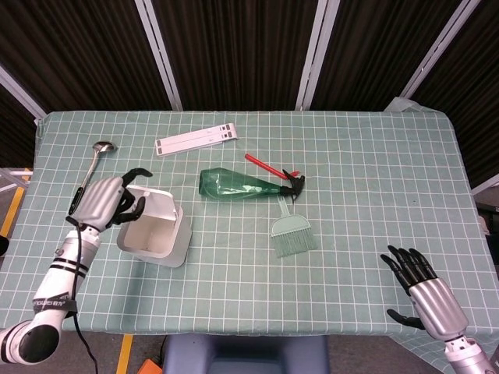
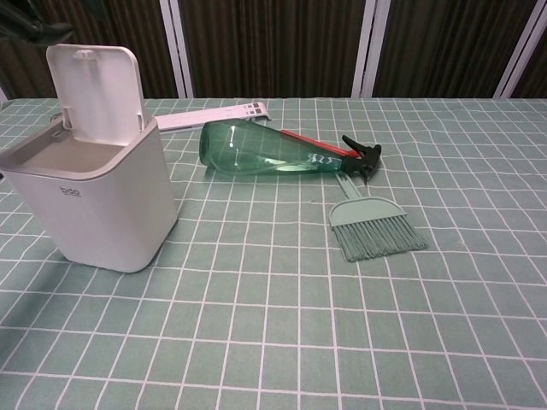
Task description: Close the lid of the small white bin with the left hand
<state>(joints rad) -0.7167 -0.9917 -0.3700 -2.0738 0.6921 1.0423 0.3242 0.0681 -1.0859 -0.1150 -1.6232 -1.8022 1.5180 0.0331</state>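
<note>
The small white bin [image 1: 156, 234] [image 2: 98, 205] stands at the table's left with its lid [image 1: 154, 204] [image 2: 94, 92] raised upright. My left hand [image 1: 105, 199] hovers just left of and behind the lid, fingers apart and curled toward it, holding nothing; whether it touches the lid I cannot tell. In the chest view only dark fingertips [image 2: 34, 27] show at the top left above the lid. My right hand [image 1: 425, 292] hangs open at the table's near right edge.
A green spray bottle [image 1: 245, 185] [image 2: 273, 154] lies beside the bin, a small green brush [image 1: 292, 234] [image 2: 373, 229] in front of it. A ladle [image 1: 90, 175] lies left of the hand. A white strip [image 1: 195, 140] lies farther back.
</note>
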